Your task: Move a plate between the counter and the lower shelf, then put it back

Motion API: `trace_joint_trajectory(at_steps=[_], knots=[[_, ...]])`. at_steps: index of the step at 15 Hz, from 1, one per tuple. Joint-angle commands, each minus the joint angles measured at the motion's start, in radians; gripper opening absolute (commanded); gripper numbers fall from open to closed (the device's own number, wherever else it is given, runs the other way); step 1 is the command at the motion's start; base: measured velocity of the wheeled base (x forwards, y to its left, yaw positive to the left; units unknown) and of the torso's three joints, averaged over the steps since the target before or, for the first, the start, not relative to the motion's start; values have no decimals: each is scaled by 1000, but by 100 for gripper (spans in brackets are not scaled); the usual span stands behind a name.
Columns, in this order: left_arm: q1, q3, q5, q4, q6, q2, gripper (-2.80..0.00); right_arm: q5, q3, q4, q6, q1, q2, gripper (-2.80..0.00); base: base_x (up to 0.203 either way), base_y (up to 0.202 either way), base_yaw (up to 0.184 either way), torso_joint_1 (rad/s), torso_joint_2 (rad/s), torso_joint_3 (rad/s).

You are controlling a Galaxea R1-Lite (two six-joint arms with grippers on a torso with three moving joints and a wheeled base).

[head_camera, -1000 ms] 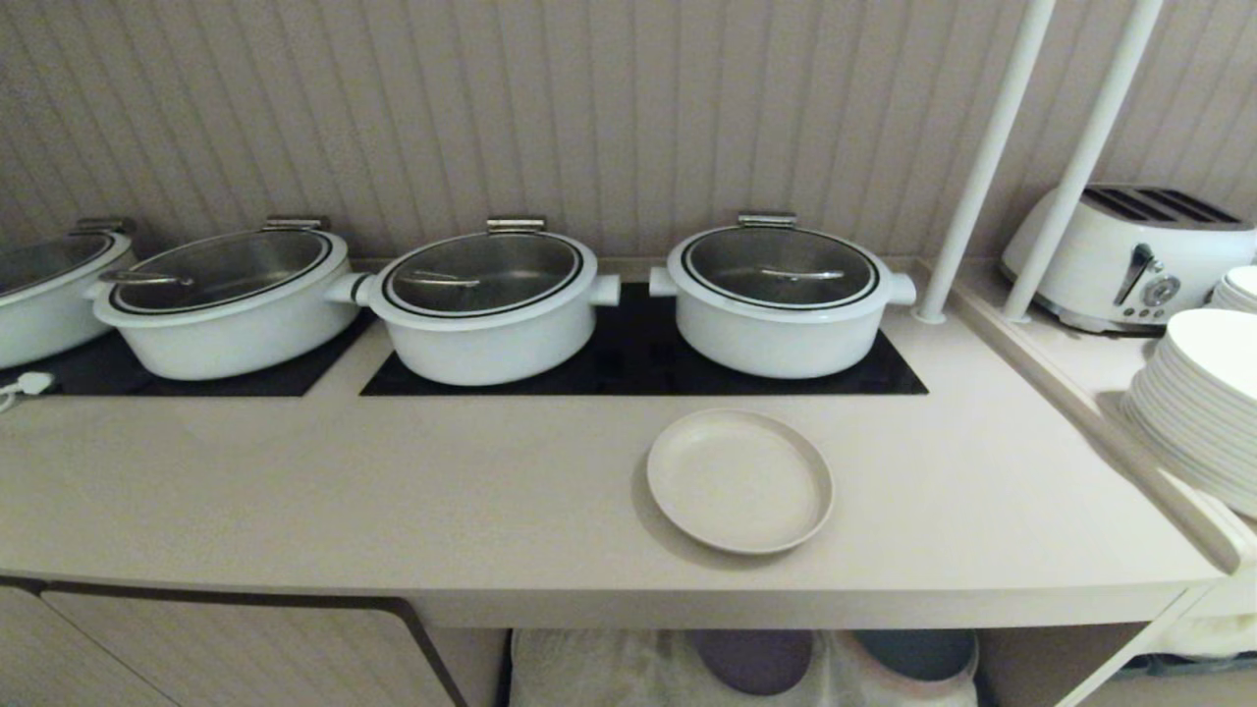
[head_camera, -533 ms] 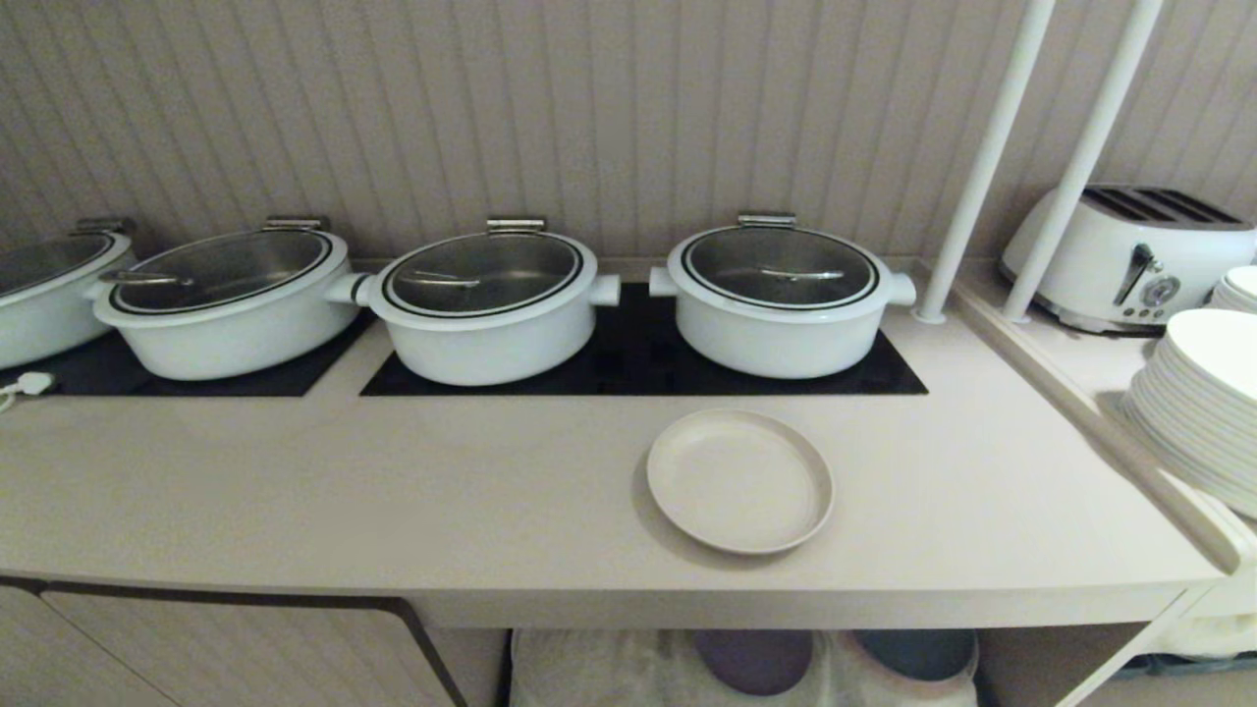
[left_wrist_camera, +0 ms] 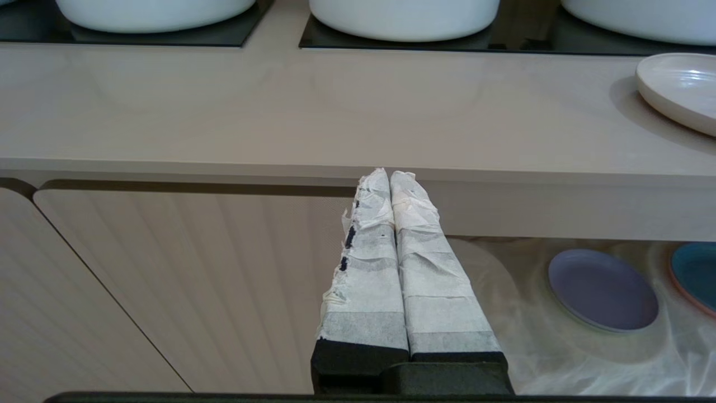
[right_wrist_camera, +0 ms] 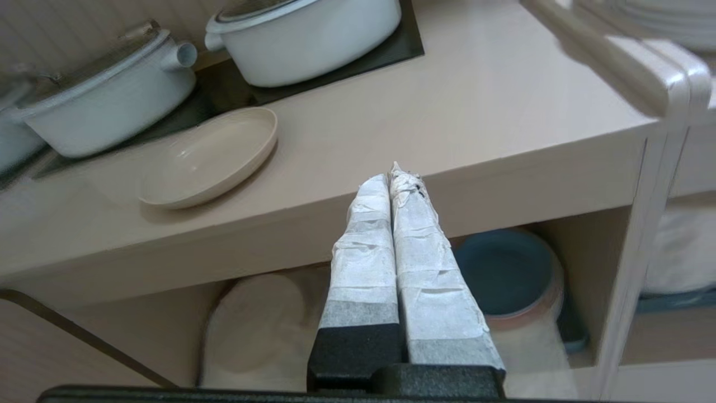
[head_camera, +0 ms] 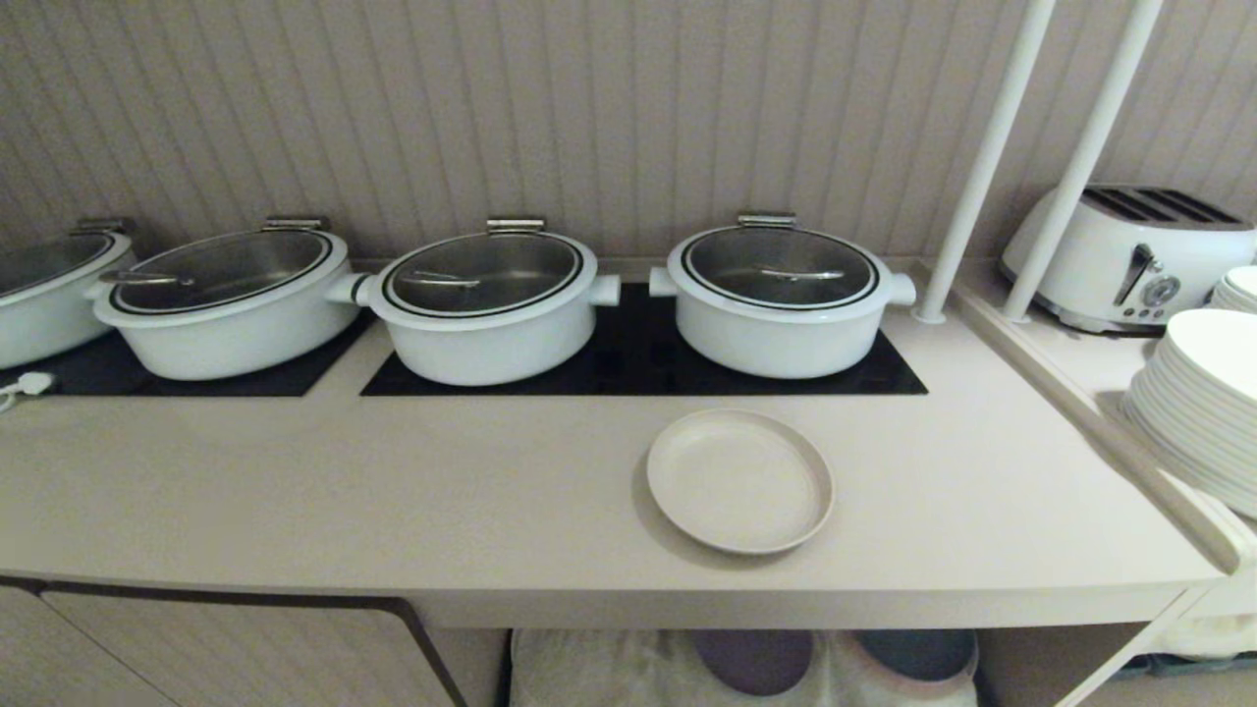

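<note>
Plate [head_camera: 739, 480] flat on table [head_camera: 393, 491] before the pots, free for pickup; both end effectors, left [left_wrist_camera: 390, 176] and right [right_wrist_camera: 394, 179], pressed together, empty, below the table's edge.

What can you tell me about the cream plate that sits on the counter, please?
The plate is round, matte cream-beige with a low raised rim, and looks like plain ceramic or plastic. It is empty and lies flat, right way up, on the counter, just in front of the black hob panel and the rightmost white pot. Only the counter touches it; neither gripper is on it.
</note>
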Motion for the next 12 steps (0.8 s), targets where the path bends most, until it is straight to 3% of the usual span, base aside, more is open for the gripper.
trace_joint_trajectory(at_steps=[1, 5, 7, 9, 12], knots=[[1, 0, 0, 0, 0, 0, -280, 0, 3, -2, -72, 0, 1, -280, 0, 0, 0, 0, 0, 0], [1, 0, 0, 0, 0, 0, -280, -1, 4, -16, -360, 0, 1, -280, 0, 0, 0, 0, 0, 0], [1, 0, 0, 0, 0, 0, -280, 0, 4, 37, -445, 0, 1, -280, 0, 0, 0, 0, 0, 0], [1, 0, 0, 0, 0, 0, -280, -3, 4, 39, -360, 0, 1, -280, 0, 0, 0, 0, 0, 0], [1, -1, 0, 0, 0, 0, -280, -6, 5, 37, -349, 0, 1, -280, 0, 0, 0, 0, 0, 0]])
